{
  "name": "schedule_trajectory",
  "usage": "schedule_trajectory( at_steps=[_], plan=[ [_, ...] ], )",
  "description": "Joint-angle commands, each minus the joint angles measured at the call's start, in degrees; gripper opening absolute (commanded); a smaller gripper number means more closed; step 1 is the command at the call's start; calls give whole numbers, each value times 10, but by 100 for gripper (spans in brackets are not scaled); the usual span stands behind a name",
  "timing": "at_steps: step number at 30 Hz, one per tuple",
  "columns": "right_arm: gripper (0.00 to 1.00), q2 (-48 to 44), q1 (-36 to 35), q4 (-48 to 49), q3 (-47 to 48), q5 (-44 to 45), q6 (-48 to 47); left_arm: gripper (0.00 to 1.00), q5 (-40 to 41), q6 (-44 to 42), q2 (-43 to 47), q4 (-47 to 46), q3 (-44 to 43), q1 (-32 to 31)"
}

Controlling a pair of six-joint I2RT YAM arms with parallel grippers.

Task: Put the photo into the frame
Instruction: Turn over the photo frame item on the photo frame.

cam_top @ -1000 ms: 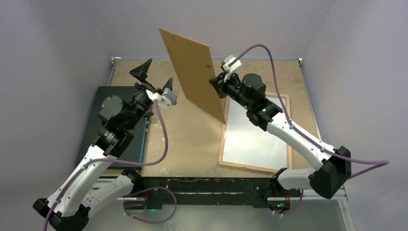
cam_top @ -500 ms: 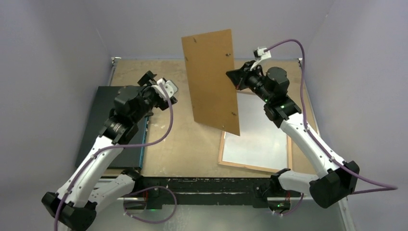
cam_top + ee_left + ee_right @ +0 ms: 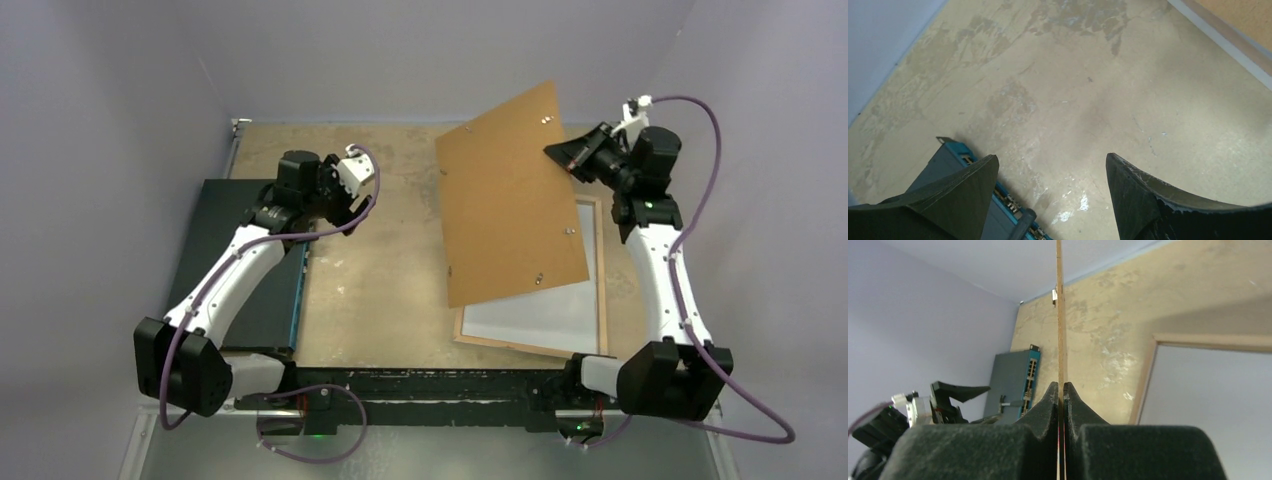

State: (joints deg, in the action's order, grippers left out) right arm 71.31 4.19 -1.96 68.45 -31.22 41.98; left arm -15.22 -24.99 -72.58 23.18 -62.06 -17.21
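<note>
The frame (image 3: 603, 290) lies flat on the right of the table, light wood border up, its pale pane (image 3: 540, 318) partly showing. My right gripper (image 3: 562, 156) is shut on the right edge of the brown backing board (image 3: 510, 195) and holds it tilted in the air above the frame's far half. In the right wrist view the board (image 3: 1060, 315) is edge-on between my shut fingers (image 3: 1061, 386), with the frame's border (image 3: 1147, 372) beyond. My left gripper (image 3: 1052, 162) is open and empty, well above bare table. The photo is not in view.
A plain dark flat board (image 3: 225, 250) with a blue edge lies at the table's left; its corner (image 3: 953, 152) sits just left of my left fingers. The worn tabletop (image 3: 390, 290) runs between it and the frame. Walls close in at the back and both sides.
My right gripper has swung the backing board to the right and tipped it from near upright to a flatter tilt over the frame. My left arm has pulled back and lowered by the dark board.
</note>
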Motion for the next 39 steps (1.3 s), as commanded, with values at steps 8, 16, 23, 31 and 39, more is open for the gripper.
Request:
schedule_trajectory(
  at_steps=[8, 16, 23, 31, 39],
  plan=[
    [0, -101, 146, -48, -50, -86, 24, 77, -93, 47, -130, -41, -39, -53],
    [0, -89, 174, -154, -21, -57, -89, 75, -104, 65, -209, -98, -43, -86],
    [0, -98, 181, -133, -76, -49, -77, 71, -104, 50, -203, -104, -32, -93],
    [0, -90, 181, -80, -133, -48, -66, 70, -90, 51, -178, -94, -10, -92],
    [0, -92, 181, -34, -174, -48, -58, 64, -88, 52, -155, -83, -18, -93]
  ],
)
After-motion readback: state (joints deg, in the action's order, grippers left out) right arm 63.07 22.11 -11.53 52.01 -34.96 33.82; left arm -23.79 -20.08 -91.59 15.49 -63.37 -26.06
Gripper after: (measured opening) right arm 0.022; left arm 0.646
